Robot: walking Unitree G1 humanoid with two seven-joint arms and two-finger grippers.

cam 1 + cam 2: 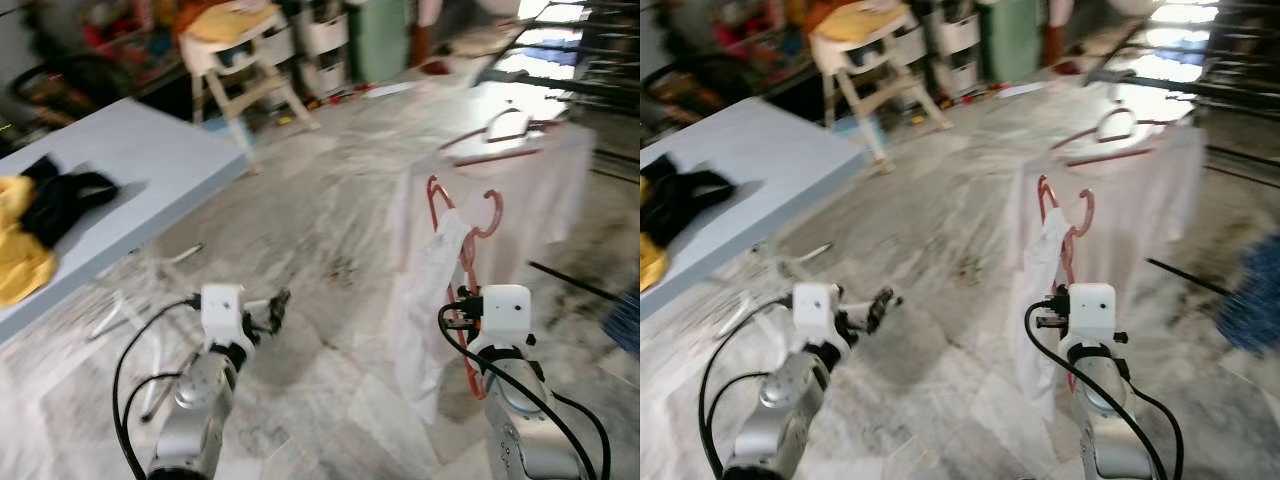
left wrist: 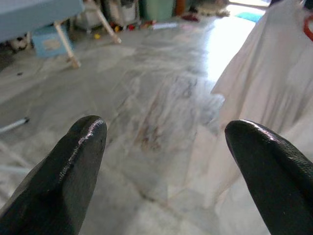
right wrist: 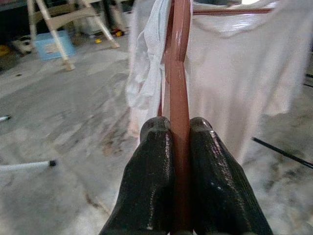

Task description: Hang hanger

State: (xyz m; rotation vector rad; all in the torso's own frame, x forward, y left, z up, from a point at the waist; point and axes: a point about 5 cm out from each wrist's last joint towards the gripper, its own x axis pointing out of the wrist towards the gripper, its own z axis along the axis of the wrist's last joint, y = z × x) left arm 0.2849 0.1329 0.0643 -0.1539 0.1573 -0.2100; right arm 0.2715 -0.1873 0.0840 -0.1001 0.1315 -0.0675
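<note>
Right end effector (image 3: pixel 179 147) clamped on a red hanger (image 1: pixel 465 250) with a white garment (image 1: pixel 425 300), just beside a white shirt (image 1: pixel 530 190) hung ahead. Left end effector (image 2: pixel 166 147) spread wide over marble floor (image 1: pixel 310 230). Black and yellow clothes (image 1: pixel 40 215) on the light-blue bench (image 1: pixel 150 160); wooden stool (image 1: pixel 245 70) beyond.

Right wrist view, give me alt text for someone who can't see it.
The right hand grips a reddish-brown plastic hanger edge-on between its two black fingers. A thin white garment drapes from the hanger, with a larger white cloth hanging behind it above a grey marble floor.
</note>
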